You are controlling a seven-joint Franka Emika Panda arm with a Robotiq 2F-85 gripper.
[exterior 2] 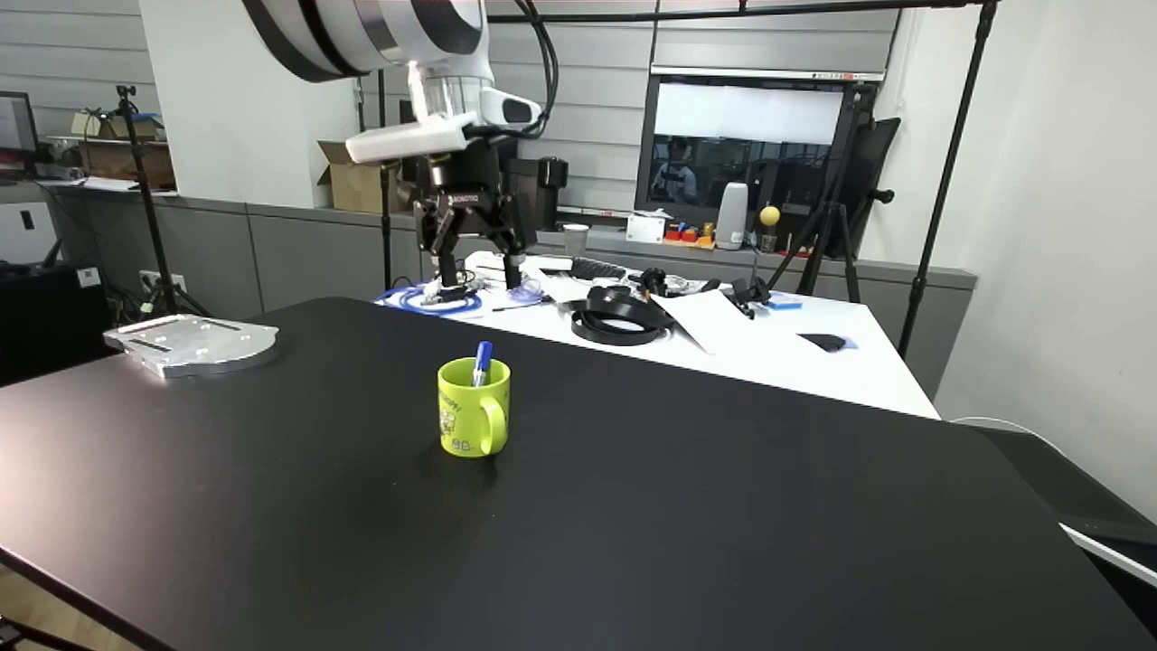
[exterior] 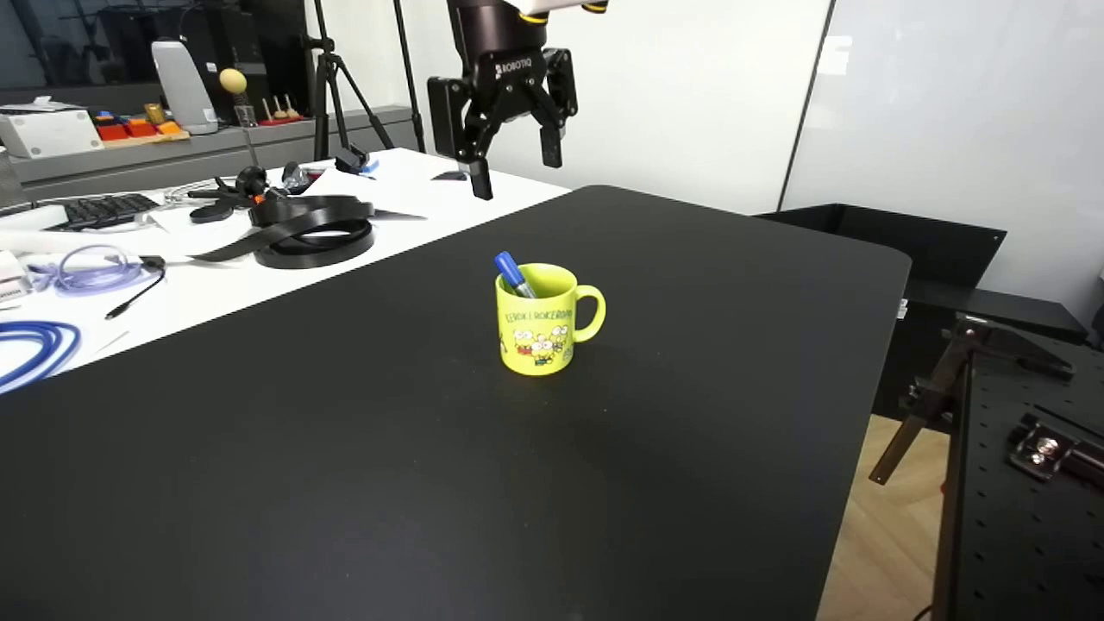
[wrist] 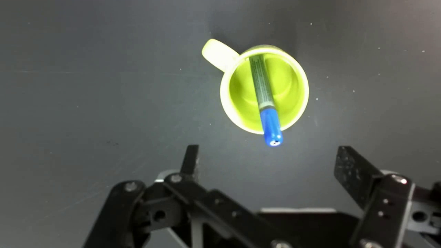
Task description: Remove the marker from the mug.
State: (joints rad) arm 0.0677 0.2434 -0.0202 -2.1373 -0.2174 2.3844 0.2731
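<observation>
Upright on the black tabletop [exterior: 690,448], the yellow mug [exterior: 536,336] is seen, its glossy cylindrical wall printed with dark lettering and round-eyed cartoon figures. Inside it, at a tilt, the blue-capped marker [wrist: 264,100] is cradled: the smooth, rounded cap is lifted above the rim, and the slim grey barrel, ringed by a pale band and covered in fine print, is set down within the mug. A curved handle [exterior: 599,312] is joined to the mug's side, and pale flecks are picked out across the dark surface in the wrist view. Up now to the Robotiq gripper [exterior: 517,172]: it is poised in the air, apart from mug and marker, its black links angular, its fingertips [exterior: 551,148] flat and blocky, and the jaws are spread wide apart. On the white table [exterior: 172,302], a flat dark strap [exterior: 315,257] is wound into broad loops and a blue cable [exterior: 43,326] is curled in rings.
</observation>
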